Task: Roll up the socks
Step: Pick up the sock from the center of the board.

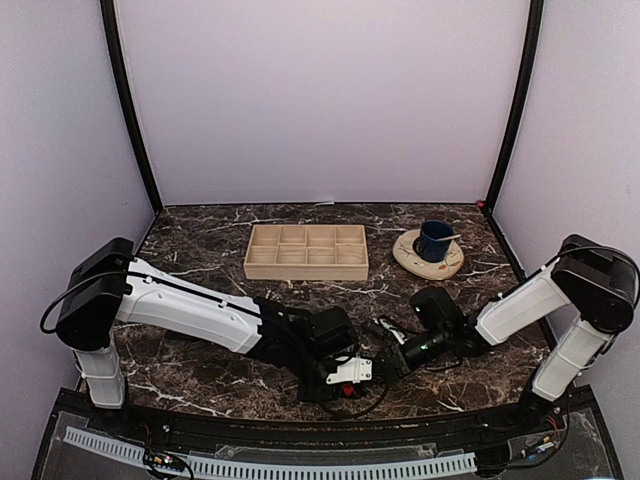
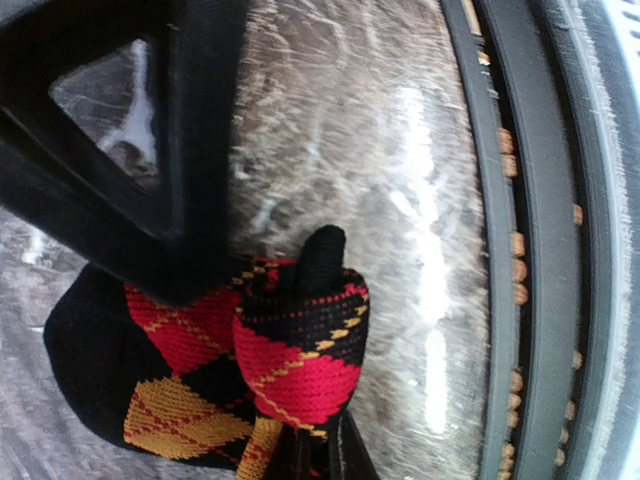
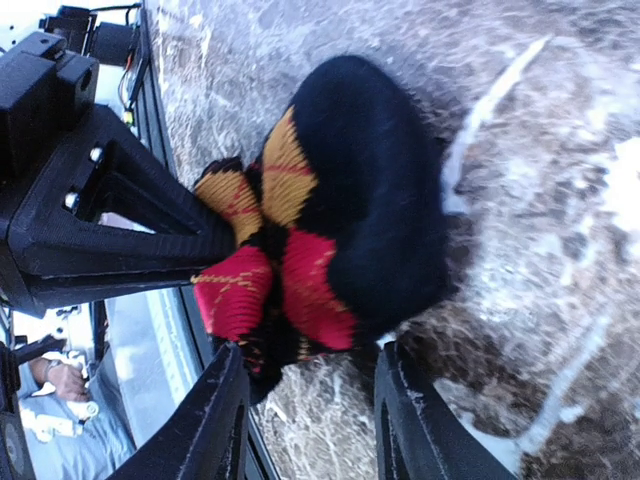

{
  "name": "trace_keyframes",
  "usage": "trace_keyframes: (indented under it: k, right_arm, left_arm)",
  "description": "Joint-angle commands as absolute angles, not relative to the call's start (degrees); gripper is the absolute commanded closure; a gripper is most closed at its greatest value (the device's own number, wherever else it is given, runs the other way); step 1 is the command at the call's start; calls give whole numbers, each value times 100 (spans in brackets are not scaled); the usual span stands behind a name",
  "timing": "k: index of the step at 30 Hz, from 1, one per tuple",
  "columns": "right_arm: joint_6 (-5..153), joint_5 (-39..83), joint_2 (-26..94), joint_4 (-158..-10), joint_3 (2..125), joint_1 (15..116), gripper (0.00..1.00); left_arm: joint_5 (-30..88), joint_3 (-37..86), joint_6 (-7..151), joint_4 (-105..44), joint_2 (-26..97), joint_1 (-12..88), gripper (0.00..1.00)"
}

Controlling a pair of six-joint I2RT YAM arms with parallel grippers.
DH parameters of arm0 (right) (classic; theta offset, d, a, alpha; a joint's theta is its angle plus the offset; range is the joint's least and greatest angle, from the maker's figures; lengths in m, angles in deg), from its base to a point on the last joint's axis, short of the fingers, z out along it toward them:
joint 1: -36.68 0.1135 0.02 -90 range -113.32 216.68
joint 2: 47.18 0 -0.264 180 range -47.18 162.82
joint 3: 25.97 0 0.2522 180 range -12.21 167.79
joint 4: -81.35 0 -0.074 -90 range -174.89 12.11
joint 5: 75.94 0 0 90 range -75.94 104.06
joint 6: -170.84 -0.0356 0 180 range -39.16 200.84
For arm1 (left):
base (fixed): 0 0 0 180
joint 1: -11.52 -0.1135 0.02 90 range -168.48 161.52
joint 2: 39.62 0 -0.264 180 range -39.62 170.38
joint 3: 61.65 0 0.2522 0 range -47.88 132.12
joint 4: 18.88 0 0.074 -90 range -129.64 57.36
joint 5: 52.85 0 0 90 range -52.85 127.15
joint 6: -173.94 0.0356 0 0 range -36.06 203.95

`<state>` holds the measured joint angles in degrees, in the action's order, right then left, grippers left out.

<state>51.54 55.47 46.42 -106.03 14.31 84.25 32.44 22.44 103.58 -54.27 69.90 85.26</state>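
A black sock bundle with red and yellow argyle diamonds (image 3: 340,220) lies on the marble table near its front edge. In the left wrist view the sock (image 2: 290,350) is folded into a bulging lump. My left gripper (image 2: 322,458) is shut on a fold at its edge. From the right wrist view, the left gripper's fingers (image 3: 170,240) pinch the sock's yellow-red end. My right gripper (image 3: 315,405) is open, with one finger either side of the sock's near end and a gap to the fabric. In the top view only a red speck of sock (image 1: 347,390) shows beneath both grippers.
A wooden divided tray (image 1: 250,262) sits at the table's middle back. A blue cup (image 1: 435,240) with a spoon stands on a beige plate (image 1: 418,264) at the back right. The black front rail (image 2: 520,250) runs close beside the sock.
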Motion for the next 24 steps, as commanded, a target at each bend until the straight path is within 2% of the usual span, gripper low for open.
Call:
trace_keyframes:
  k: [1, 13, 24]
  right_arm:
    - [5034, 4795, 4529, -10483, 1136, 8325, 60]
    - [4912, 4054, 3918, -10706, 654, 8095, 59]
    - [5074, 2987, 2345, -10766, -178, 8080, 61]
  left_arm:
    - [2245, 2430, 10304, -6658, 7261, 8395, 100]
    - [1557, 2888, 10277, -7232, 7527, 7998, 100]
    - [534, 3303, 10231, -7558, 8060, 7454, 100]
